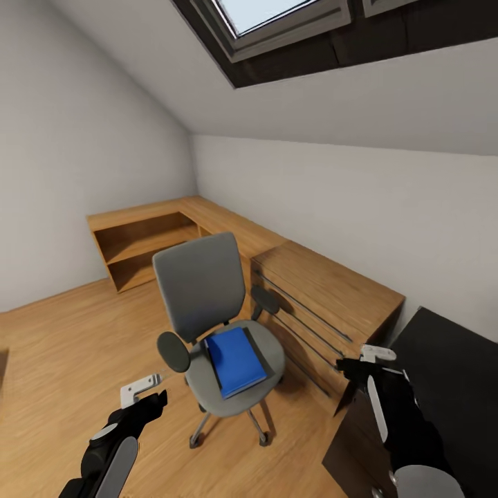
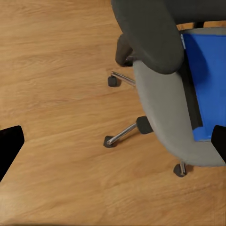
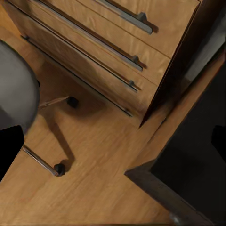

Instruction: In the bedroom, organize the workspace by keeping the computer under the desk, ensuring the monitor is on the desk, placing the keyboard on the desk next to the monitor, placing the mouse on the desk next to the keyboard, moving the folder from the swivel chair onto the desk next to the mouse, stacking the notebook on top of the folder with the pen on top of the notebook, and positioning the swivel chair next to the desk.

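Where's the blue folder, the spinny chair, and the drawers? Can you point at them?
blue folder (image 1: 235,360), head view, middle of its cover, lying on the seat.
swivel chair (image 1: 200,283), head view, centre of the grey backrest.
drawer unit (image 3: 103,35), right wrist view, wooden front between the metal handles.

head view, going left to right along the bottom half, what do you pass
left gripper → swivel chair with the blue folder on its seat → wooden drawer unit → right gripper → black desk surface
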### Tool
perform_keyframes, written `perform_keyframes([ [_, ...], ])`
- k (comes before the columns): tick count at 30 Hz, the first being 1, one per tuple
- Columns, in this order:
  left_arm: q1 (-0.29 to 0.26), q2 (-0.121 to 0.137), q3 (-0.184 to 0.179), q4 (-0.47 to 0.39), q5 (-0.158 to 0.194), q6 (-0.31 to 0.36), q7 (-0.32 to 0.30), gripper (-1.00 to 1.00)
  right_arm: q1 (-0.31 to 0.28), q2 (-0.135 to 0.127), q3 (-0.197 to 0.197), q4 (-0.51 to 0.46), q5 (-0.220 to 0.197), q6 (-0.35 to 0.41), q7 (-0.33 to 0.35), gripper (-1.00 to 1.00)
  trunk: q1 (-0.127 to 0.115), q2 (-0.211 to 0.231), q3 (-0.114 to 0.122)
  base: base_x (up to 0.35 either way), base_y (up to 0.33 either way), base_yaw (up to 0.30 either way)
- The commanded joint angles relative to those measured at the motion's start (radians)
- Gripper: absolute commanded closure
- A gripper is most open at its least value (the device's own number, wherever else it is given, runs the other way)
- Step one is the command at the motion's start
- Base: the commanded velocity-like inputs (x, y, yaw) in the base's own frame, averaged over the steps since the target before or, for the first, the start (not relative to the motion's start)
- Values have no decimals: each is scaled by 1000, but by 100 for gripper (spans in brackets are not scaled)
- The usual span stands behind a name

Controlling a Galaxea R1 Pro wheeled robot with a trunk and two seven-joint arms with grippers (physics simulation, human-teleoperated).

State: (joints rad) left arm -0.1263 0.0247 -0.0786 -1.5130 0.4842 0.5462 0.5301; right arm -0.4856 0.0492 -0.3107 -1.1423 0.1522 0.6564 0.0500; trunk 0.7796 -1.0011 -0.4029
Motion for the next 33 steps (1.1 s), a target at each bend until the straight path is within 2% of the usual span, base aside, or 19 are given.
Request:
perform_keyframes([
  [1, -1, 1, -3, -1, 10, 1, 10, -100, -1, 1, -2, 0, 9, 4, 5, -100, 0, -1, -2, 0, 0, 235],
  [16, -1, 1, -2, -1, 10, 1, 10, -100, -1, 1, 4, 19, 9, 0, 5, -100, 0, -1, -14, 0, 0, 236],
  [18, -1, 1, -3, -1, 10, 0, 10, -100, -1, 1, 33, 24, 9, 0, 5, -100, 0, -1, -16, 99, 25, 236],
  [28, -1, 1, -3, -1, 10, 0, 10, -100, -1, 0, 56, 46, 8, 0, 8, -100, 0, -1, -24, 254, 118, 236],
  [33, -1, 1, -3, -1, 10, 1, 10, -100, -1, 0, 87, 68, 7, -2, 11, -100, 0, -1, -28, 48, 27, 236],
])
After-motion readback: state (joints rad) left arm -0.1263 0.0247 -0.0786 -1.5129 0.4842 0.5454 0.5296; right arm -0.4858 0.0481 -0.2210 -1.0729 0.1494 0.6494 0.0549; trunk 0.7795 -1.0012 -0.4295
